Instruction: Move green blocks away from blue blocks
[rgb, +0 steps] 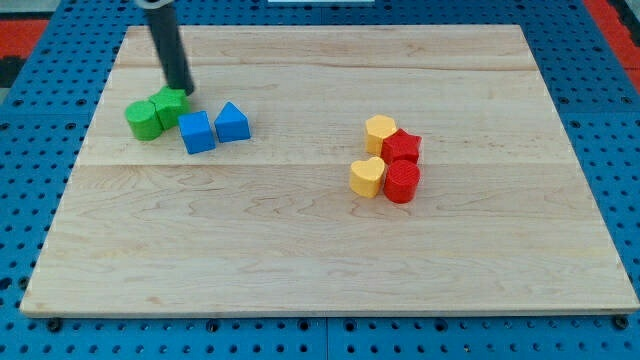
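Note:
Two green blocks sit at the board's upper left: a green cylinder and a second green block touching it on its right. A blue cube lies just right of and below them, close to the second green block. A blue triangular block sits right of the cube. My rod comes down from the view's top, and my tip rests just above and right of the second green block, almost touching it.
A cluster sits right of centre: a yellow block, a red block, a yellow heart-shaped block and a red cylinder. The wooden board lies on a blue perforated surface.

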